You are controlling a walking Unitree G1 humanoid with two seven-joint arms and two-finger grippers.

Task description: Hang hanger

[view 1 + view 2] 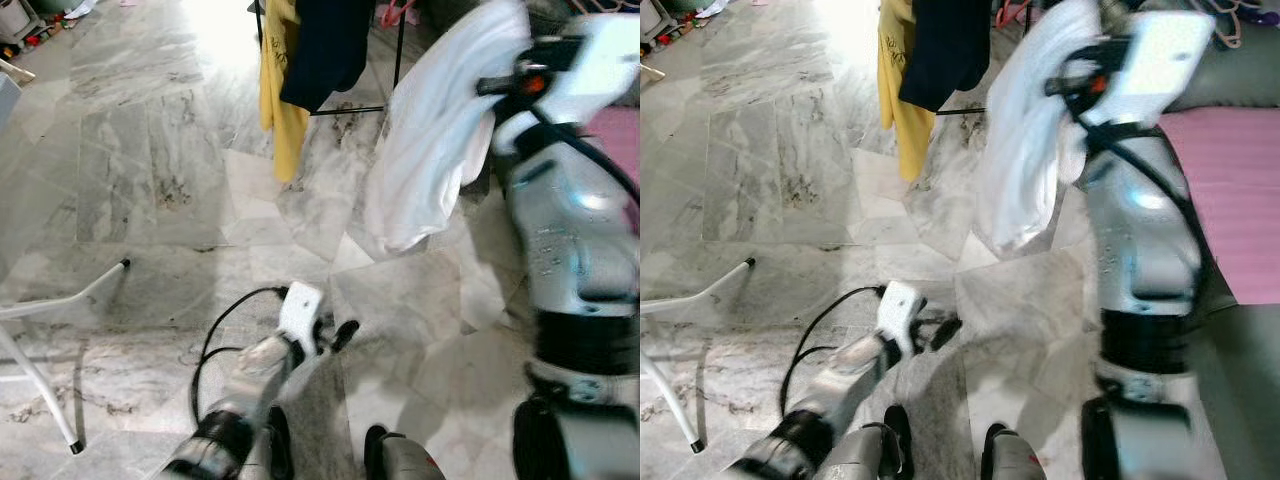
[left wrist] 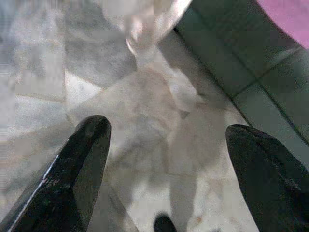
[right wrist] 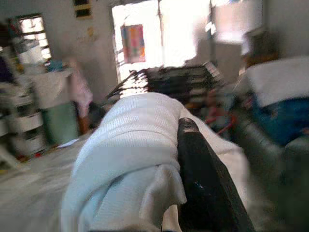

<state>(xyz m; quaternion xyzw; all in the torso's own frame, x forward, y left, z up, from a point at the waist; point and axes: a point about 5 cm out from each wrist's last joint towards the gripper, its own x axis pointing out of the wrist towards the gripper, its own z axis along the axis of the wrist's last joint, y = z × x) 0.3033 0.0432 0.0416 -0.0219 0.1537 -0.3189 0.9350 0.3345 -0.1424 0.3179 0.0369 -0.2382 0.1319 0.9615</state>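
Your right gripper (image 3: 193, 159), raised high, clamps one white cloth (image 1: 440, 130); no hanger discernible inside it. Left gripper (image 2: 169, 159) low, fingers spread wide, nothing held. Two garments, yellow (image 1: 280, 100) and navy (image 1: 325, 45), hang on rack (image 1: 398, 50). Right wrist view adds room beyond.

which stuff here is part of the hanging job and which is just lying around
Part of the job:
- white garment, held up at the right pincer
- clothes rack with the yellow garment and dark garment hanging on it

Just lying about:
- white stand leg
- pink mat
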